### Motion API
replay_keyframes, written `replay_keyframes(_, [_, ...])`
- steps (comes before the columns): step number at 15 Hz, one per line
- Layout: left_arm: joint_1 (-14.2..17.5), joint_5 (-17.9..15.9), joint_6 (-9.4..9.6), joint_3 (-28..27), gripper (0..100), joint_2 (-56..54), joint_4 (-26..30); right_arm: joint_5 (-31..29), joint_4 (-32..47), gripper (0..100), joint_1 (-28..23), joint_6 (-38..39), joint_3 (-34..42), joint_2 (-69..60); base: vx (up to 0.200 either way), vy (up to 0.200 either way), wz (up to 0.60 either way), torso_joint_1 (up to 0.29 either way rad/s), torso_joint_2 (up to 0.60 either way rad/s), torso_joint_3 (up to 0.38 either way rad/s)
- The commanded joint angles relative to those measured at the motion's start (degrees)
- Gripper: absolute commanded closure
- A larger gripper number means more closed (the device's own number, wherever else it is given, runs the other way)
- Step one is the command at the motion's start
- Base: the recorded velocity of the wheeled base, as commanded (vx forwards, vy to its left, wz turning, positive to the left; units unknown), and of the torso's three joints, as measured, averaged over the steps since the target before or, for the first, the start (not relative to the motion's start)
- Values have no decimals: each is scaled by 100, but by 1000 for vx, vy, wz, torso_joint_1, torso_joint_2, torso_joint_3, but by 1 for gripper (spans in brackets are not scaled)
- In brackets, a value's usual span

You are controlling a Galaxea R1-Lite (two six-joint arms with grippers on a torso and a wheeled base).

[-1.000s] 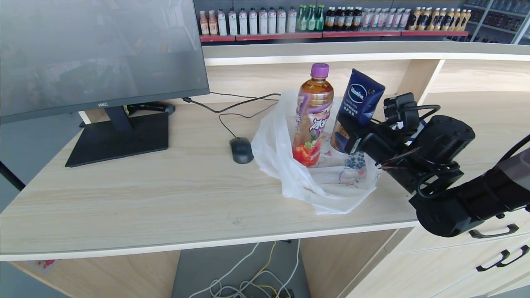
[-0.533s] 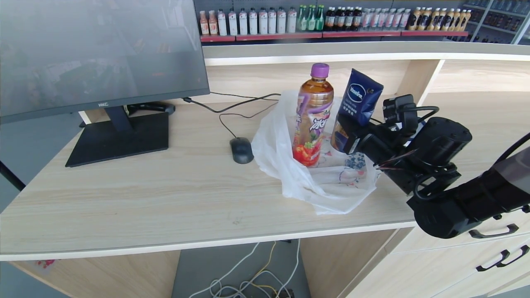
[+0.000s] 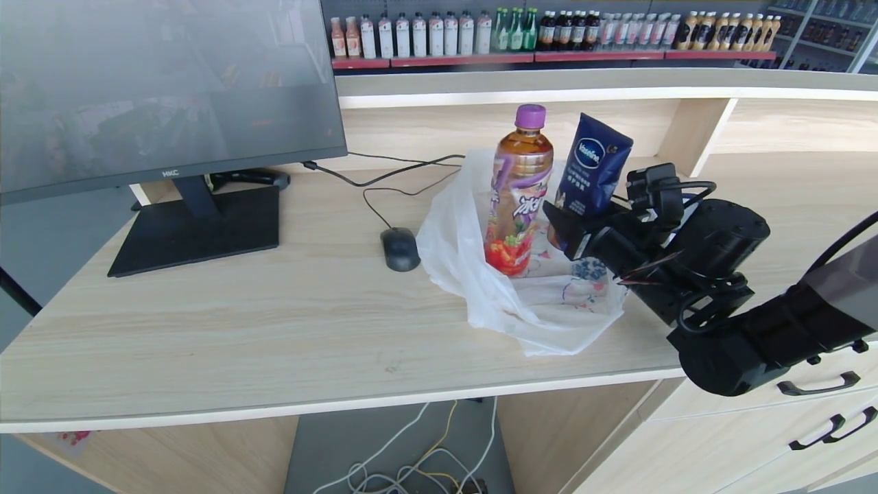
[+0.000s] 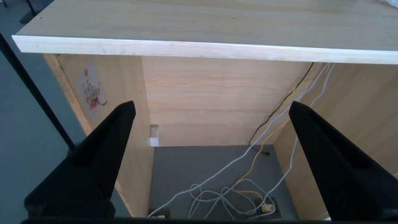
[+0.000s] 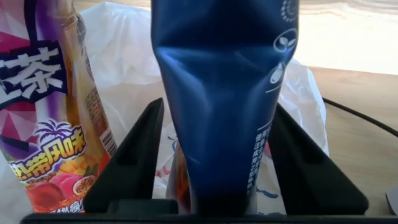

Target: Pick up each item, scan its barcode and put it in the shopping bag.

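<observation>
Jaws of the right gripper (image 3: 566,226) have opened around a dark blue soft plastic squeeze tube (image 3: 591,168) low on its body, one black finger by each flat side, with the tube upright and its crimped end at the top. The tube stands in the far right part of a thin white plastic shopping bag (image 3: 480,288), which lies slumped open on a pale wooden counter (image 3: 274,329). The tube's lower end cannot be seen, as the gripper hides it. Inside the bag's open mouth, just beside the tube and toward the bag's middle, a clear plastic bottle of amber tea with a purple cap (image 3: 518,199) stands upright. The left gripper (image 4: 211,112) hangs well away from the bag, out past the counter's front edge, its two dark fingers spread wide and holding nothing. A black computer mouse (image 3: 400,248) sits just left of the bag, and a large dark monitor (image 3: 164,82) stands farther left. Judging by this, the bottle is bagged and the tube is bagged too and let go, so the task looks close to its end. Whether the tube's barcode has been scanned cannot be told. What seems left is to draw the open gripper back from the tube.
</observation>
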Motion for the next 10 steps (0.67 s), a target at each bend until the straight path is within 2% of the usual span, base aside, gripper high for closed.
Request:
replay_keyframes(1, [4,0,0,0,0,0,-1,3,-32,0,-3,-4,11,-9,0,0,0,0,0,0])
replay_keyframes(6, [4,0,0,0,0,0,-1,-5,-85,0,-3,-13,20,-44,0,0,0,0,0,0])
replay_keyframes(10, [4,0,0,0,0,0,-1,3,-375,0,-12,13,521,-589,0,0,0,0,0,0])
